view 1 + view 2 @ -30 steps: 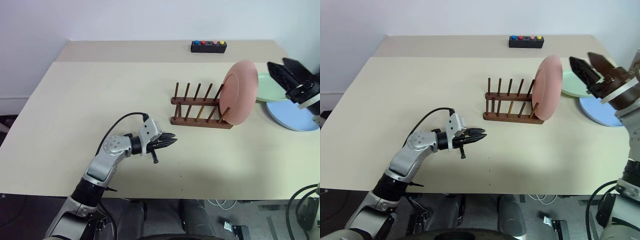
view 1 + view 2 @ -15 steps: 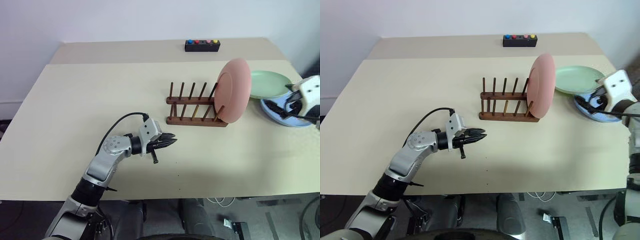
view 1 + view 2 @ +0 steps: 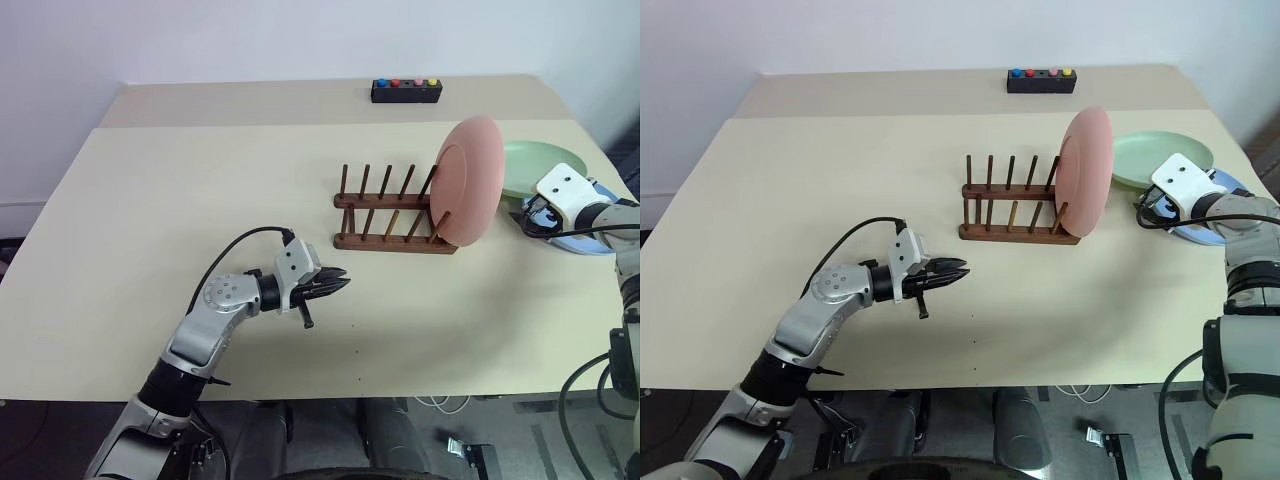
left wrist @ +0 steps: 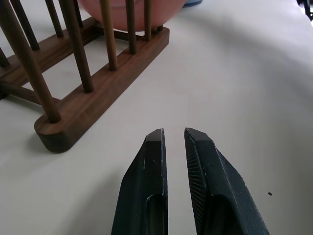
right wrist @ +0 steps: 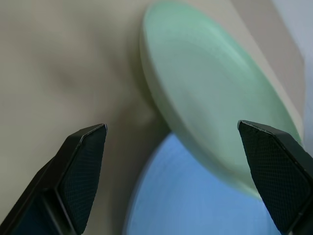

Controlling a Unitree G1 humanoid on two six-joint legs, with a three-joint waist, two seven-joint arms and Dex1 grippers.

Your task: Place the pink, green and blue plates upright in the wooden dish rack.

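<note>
Pink plate [image 3: 471, 180] stands upright in the rack [image 3: 392, 214]. Right gripper [image 5: 171, 142], jaws wide and empty, over the green [image 5: 215, 93] and blue [image 5: 195, 200] plates; left gripper [image 3: 338, 283], jaws shut, empty, above the bench [image 3: 150, 200].

The left arm reached forward low over the table, bent at the elbow, its gripper [image 3: 338, 281] pointing roughly level with both fingers pressed together, holding nothing. The right gripper [image 5: 171, 142] pointed left and partly down, fingers spread wide apart
</note>
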